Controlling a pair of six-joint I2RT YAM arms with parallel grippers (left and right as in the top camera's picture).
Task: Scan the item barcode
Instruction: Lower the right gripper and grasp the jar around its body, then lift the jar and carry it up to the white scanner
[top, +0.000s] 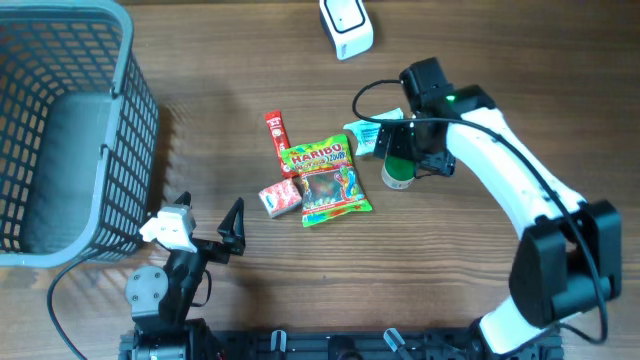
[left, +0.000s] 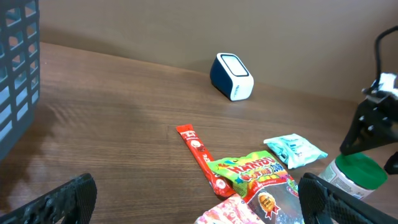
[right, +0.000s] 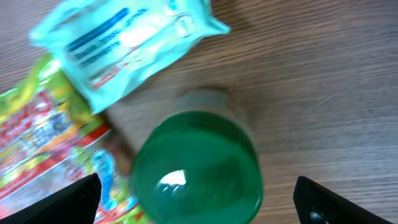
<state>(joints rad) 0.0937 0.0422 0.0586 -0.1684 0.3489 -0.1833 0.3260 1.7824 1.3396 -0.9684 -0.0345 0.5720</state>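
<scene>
Wide wooden table (top: 500, 60) in view, and the biggest thing on it is the grey mesh basket (top: 138, 110), parked at the far left edge. Over on the right, the white-and-black right arm (top: 500, 170) reaches in toward the middle of the table.

Centre table there's a loose cluster of goods. The Haribo bag (top: 330, 180) lies flat, bright green and yellow. Just to its right stands the green-lidded bottle (top: 397, 172), upright. The right gripper (top: 408, 150) hangs directly over it, its fingers (right: 74, 199) spread wide to either side of the lid, gripping nothing.

A teal packet (top: 365, 135) lies just beside the bottle, on the far side. The white-and-navy scanner (top: 346, 25) sits well apart from the cluster at the far edge of the table.

A red stick packet (top: 276, 140) touches the Haribo bag's upper left corner, and a small pink packet (top: 281, 196) sits against the bag's left side.

Near the basket's front corner, the left gripper (top: 205, 232) is raised above the table with its fingers wide open and empty.
</scene>
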